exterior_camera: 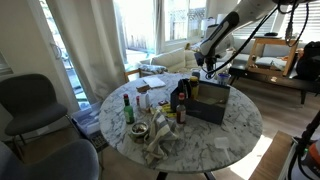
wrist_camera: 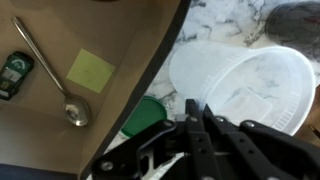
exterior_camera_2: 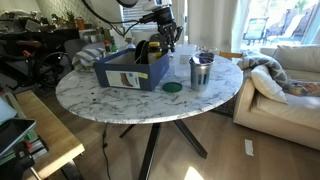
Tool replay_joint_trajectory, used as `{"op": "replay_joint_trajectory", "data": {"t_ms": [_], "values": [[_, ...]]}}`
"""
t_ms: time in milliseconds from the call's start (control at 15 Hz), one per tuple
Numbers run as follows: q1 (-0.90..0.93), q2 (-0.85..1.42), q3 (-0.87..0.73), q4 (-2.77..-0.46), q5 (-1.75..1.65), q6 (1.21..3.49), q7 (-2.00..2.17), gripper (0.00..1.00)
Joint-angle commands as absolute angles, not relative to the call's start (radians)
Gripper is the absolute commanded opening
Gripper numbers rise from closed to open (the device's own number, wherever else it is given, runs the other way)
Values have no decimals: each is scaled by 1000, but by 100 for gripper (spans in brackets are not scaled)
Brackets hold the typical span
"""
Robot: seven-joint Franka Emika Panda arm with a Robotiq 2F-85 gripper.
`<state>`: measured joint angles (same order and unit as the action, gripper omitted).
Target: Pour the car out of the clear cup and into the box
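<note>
- Holding the clear cup tilted: see-through plastic that looks milky white, with nothing visible inside.
- My pincer is pinched narrow on the cup's wall, and the cup juts out well past my fingertips.
- The cup hangs above the marble worktop, just beside the box wall.
- The car lies inside the box.

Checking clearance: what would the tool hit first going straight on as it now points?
Likely the cup that the tool grips, then the green lid beside the box; depth unclear.
</note>
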<state>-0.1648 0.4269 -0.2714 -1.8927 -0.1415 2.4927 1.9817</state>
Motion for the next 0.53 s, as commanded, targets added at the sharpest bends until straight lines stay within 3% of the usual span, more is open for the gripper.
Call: {"op": "replay_joint_trajectory", "data": {"t_ms": [0, 467], "values": [[-144, 437, -293, -1901, -133, 2511, 1976, 30], [-133, 352, -323, -1888, -152, 2529, 1956, 82]]}}
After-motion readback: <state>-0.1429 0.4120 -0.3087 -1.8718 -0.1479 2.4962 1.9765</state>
